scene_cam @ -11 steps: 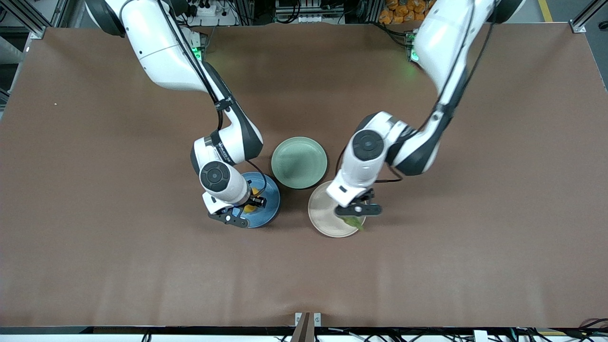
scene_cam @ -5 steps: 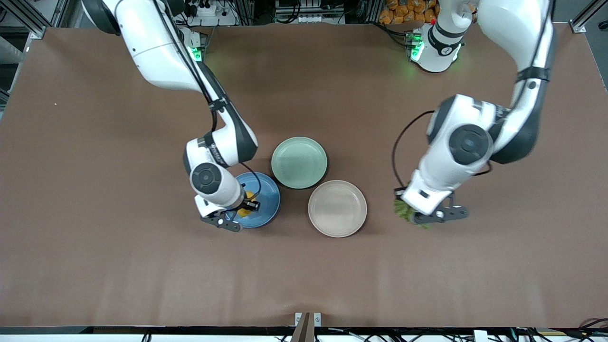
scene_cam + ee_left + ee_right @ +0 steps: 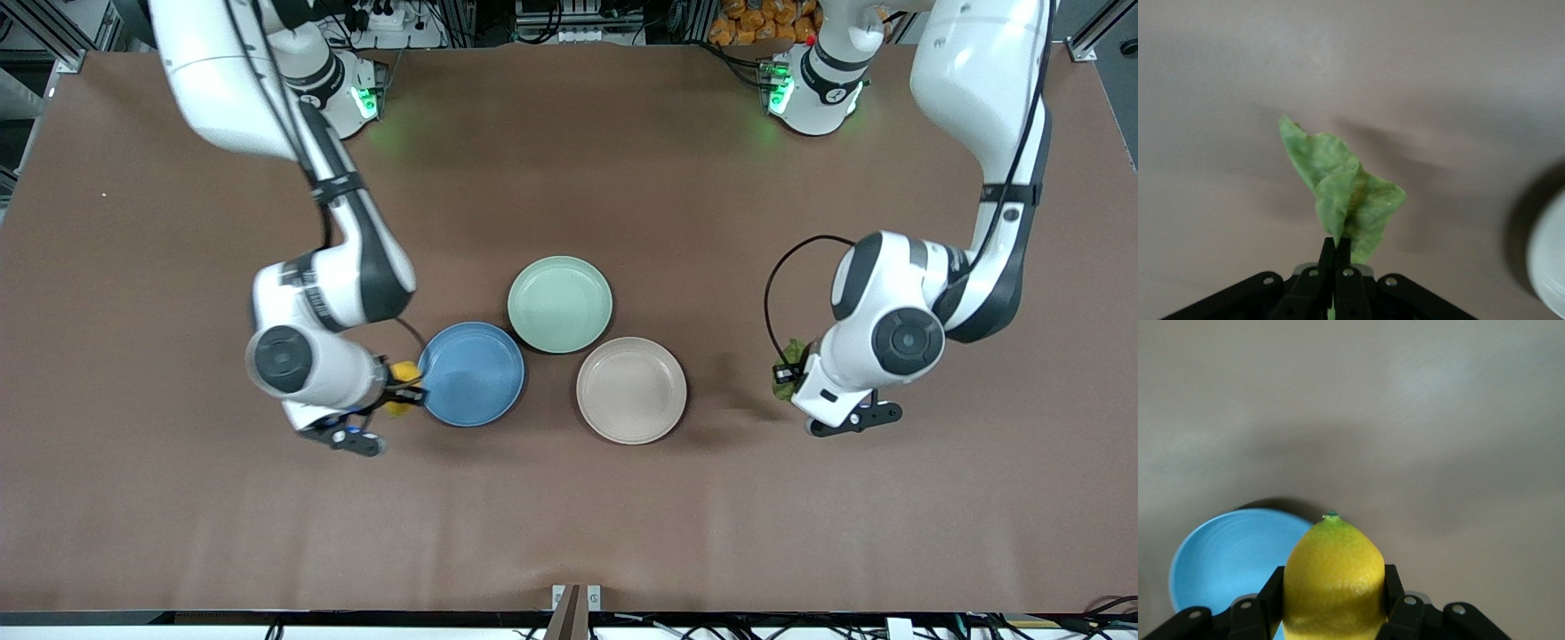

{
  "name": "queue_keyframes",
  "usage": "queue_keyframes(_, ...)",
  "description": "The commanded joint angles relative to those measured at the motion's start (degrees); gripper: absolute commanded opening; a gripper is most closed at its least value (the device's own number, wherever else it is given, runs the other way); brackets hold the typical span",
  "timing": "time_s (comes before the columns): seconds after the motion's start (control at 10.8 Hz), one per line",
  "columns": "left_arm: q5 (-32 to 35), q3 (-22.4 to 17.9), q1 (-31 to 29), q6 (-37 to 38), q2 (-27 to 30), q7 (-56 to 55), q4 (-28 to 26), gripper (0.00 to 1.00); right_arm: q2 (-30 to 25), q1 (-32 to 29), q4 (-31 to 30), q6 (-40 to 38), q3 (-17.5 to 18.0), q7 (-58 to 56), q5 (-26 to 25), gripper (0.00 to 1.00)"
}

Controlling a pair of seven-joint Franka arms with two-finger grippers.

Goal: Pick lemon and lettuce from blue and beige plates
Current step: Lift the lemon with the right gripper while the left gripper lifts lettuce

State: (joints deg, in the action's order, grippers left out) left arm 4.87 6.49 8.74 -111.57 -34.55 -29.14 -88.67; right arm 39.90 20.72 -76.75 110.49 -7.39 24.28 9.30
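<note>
My right gripper (image 3: 397,391) is shut on the yellow lemon (image 3: 406,370) and holds it up over the table beside the blue plate (image 3: 471,375), toward the right arm's end. In the right wrist view the lemon (image 3: 1333,577) fills the jaws of the right gripper (image 3: 1333,590), with the blue plate (image 3: 1225,553) below. My left gripper (image 3: 787,375) is shut on the green lettuce (image 3: 791,351) over bare table, beside the beige plate (image 3: 631,391) toward the left arm's end. In the left wrist view the lettuce (image 3: 1345,193) hangs from the left gripper (image 3: 1336,245). Both plates are bare.
A pale mint-green plate (image 3: 560,304) sits farther from the front camera, touching the gap between the blue and beige plates. A pale plate edge (image 3: 1548,267) shows in the left wrist view. Brown table (image 3: 569,516) spreads all around.
The left gripper lifted the lettuce off the beige plate and carried it toward the left arm's end. The right gripper lifted the lemon off the blue plate and moved it toward the right arm's end.
</note>
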Motion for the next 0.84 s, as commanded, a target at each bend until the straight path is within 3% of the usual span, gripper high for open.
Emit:
queue_keyframes(0.0,-0.2,0.2,-2.5,0.4,-2.7,0.2,0.3,0.0,-0.7,-4.5,0.5,-2.5,0.4,-10.6,0.0,0.0)
queue_keyframes(0.47,-0.3,0.2,-2.7,-1.8,-7.1,-0.7,0.6,0.0,-0.1,-10.2,-0.2,-4.3,-1.7,-28.0,-2.6,0.0)
queue_keyframes(0.65,-0.2,0.2,-2.5,-2.9,-8.5,-1.0,0.6,0.26,0.6,-12.5,-0.2,-3.9,-1.7,-33.0,-2.6,0.0)
queue_keyframes(0.74,-0.2,0.2,-2.7,-3.0,-8.2,-1.0,0.6,0.82,0.9,-12.9,-0.9,-2.7,-1.7,-33.5,-2.7,0.0)
